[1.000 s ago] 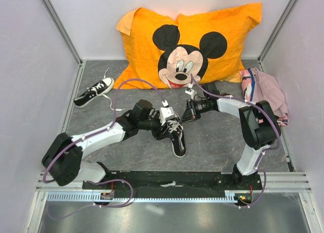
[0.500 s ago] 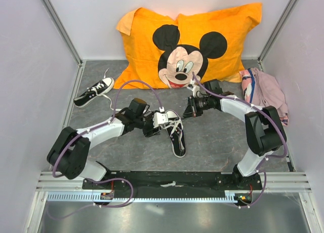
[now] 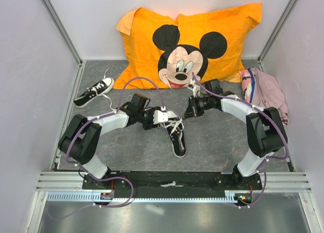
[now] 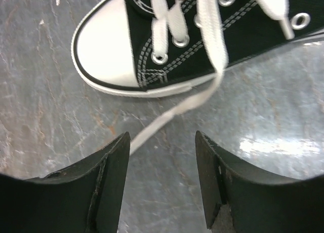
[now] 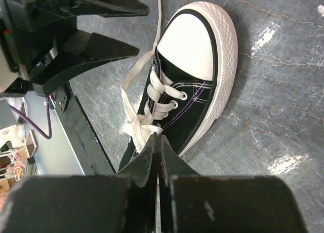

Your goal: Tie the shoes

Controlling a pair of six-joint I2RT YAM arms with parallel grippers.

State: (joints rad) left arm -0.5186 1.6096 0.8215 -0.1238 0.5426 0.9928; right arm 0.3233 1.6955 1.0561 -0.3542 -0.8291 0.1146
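The near shoe (image 3: 177, 137) lies in the middle of the grey table (image 3: 217, 142). It looks light, soft canvas with a stiff rubber toe cap. Its flat white lace (image 4: 167, 114) is limp and best taken near the free end. The left end effector (image 4: 162, 142) stands spread over this end, while the right end effector (image 5: 157, 139) is pressed together, pinching the lace. The other shoe (image 3: 94, 91) lies far left.
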